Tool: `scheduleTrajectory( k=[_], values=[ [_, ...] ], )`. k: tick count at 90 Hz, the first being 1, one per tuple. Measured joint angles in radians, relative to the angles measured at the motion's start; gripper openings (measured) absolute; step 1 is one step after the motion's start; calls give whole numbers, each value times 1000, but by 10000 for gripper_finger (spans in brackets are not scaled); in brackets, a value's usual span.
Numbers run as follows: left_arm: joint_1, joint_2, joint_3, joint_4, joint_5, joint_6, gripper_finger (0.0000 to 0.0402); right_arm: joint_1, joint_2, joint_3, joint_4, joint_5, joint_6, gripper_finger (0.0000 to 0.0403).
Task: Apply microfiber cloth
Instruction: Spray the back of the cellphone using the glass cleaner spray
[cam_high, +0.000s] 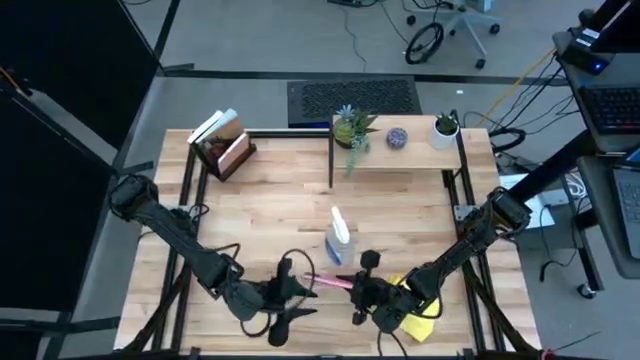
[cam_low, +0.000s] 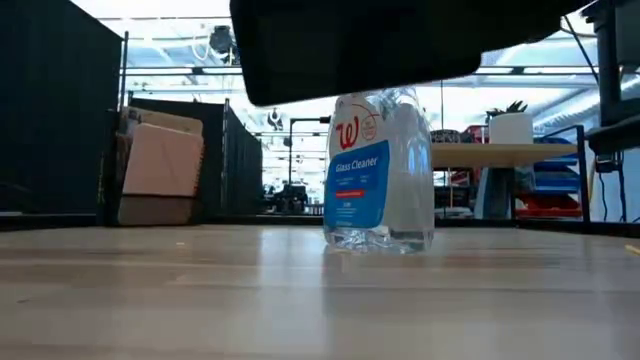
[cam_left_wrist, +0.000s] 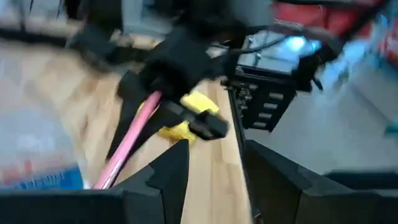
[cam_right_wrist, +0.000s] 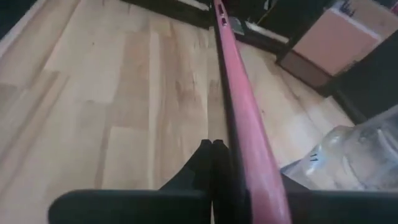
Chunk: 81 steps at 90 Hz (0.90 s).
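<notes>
a: where is the cloth (cam_high: 424, 326)?

b: low and right of centre in the high view, lying on the table (cam_high: 260, 220) near its bottom edge. my right arm crosses over it, so only part of the yellow shows. neither gripper touches it.

a: so what is your right gripper (cam_high: 362, 292) doing?

b: it sits just left of the cloth, at the bottom centre of the high view. its 2 fingers are pinched onto 1 end of a thin pink bar (cam_high: 330, 283). in the right wrist view the bar (cam_right_wrist: 242, 106) runs edge-on from the fingertips toward the top of the frame. i can't tell from here what the bar is.

a: and the left gripper (cam_high: 288, 292)?

b: it faces the right one, just left of the bar's free end, and holds nothing. in the left wrist view my fingers (cam_left_wrist: 171, 171) stand spread with bare wood in the gap. the bar (cam_left_wrist: 127, 146) slants down the left half of that frame, outside the gap. behind it, at centre, i see the cloth (cam_left_wrist: 186, 115) as a yellow patch under the right gripper.

a: anything else close by?

b: 1 bottle (cam_high: 338, 240) stands upright just above the 2 grippers in the high view. in the low view the bottle (cam_low: 380, 170) fills the centre of the frame, clear with a blue label reading glass cleaner.
</notes>
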Motion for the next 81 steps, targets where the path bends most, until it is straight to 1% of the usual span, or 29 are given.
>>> scheduleTrajectory(
  k=[4, 8, 19, 29, 37, 47, 53, 58, 63, 70, 75, 81],
  values=[
    [-2, 2, 26, -44, -22, 46, 143, -6, 0, 0, 4, -22, 5, 9],
    [-1, 2, 51, -122, -41, 68, 143, -12, 0, 0, 3, -38, 12, 9],
    [6, 4, 99, -303, -89, 37, 143, -22, 0, 0, 3, -34, 37, 9],
    [-6, 4, 100, -361, -122, 33, 143, -27, 0, 0, 16, -33, 29, 9],
    [-16, 4, 100, -393, -132, 77, 143, -32, 0, 0, 21, -38, 27, 9],
    [-8, 4, 101, -424, -133, 144, 143, -44, 0, 0, 30, -72, 26, 9],
    [1, 4, 101, -437, -132, 139, 143, -48, 0, 0, 32, -79, 27, 9],
    [6, 4, 101, -435, -132, 101, 143, -48, 0, 0, 32, -71, 27, 9],
    [8, 4, 101, -434, -129, 26, 143, -47, 0, 0, 32, -33, 22, 9],
    [6, 3, 101, -437, -116, -159, 143, -46, 0, 5, 31, 39, -14, 9],
    [6, -2, 101, -449, -84, -285, 143, -44, 1, 17, 31, 93, -74, 9],
    [6, -2, 101, -457, -73, -384, 143, -45, 1, 35, 34, 160, -149, 9]
  ],
)
